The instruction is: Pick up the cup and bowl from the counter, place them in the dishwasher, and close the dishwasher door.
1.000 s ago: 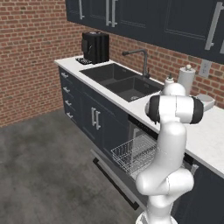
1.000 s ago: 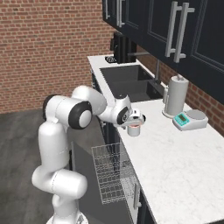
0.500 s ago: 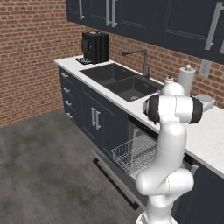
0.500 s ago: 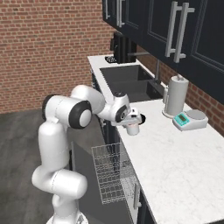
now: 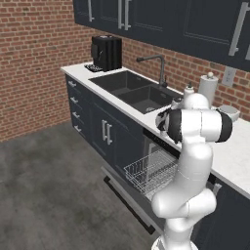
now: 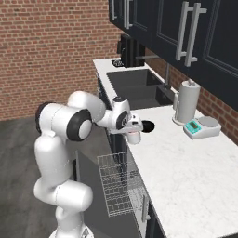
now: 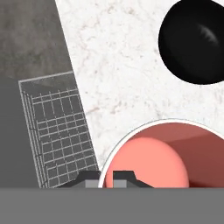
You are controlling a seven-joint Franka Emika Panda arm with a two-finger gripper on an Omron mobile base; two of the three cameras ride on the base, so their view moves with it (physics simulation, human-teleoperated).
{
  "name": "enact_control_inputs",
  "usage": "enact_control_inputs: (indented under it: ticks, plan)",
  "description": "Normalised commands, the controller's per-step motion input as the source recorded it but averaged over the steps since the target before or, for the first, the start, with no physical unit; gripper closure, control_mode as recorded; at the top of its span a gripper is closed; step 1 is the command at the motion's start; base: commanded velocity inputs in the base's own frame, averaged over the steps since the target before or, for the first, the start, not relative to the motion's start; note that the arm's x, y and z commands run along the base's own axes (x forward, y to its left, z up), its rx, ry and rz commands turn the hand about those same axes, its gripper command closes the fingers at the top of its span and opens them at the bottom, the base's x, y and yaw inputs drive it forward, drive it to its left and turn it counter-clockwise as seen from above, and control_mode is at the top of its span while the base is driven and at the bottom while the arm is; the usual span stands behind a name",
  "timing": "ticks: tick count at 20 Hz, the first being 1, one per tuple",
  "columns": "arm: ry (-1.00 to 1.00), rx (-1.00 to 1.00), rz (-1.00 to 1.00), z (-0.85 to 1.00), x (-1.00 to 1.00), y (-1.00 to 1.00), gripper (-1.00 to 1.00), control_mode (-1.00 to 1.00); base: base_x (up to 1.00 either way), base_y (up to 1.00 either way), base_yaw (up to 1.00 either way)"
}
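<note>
Tool clenched on cup, now lifted off the worktop and carried nearer its edge, toward the open rack; bowl left just beside, waiting its turn

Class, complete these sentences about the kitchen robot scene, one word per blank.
1. The inside of the cup is ____.
2. The bowl resting on the counter is ____ in colour.
3. The dishwasher door is ____, with the wire rack pulled out.
4. The wall is made of ____.

Missing words: red-pink; black; open; brick
</note>
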Motion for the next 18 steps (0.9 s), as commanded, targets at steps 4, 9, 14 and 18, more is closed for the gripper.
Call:
enact_control_inputs:
  ticks: [4, 9, 14, 18]
  plan:
    - [-0.09, 0.0, 0.01, 0.36, -0.84, 0.47, 1.0, -1.0, 0.0, 0.0, 0.0]
    - [-0.02, 0.0, 0.0, 0.27, -1.0, 0.56, 1.0, -1.0, 0.0, 0.0, 0.0]
    - [0.01, 0.0, 0.0, 0.02, -1.0, 0.71, 1.0, -1.0, 0.0, 0.0, 0.0]
    - [0.03, 0.0, 0.0, -0.05, -0.85, 0.63, 1.0, -1.0, 0.0, 0.0, 0.0]
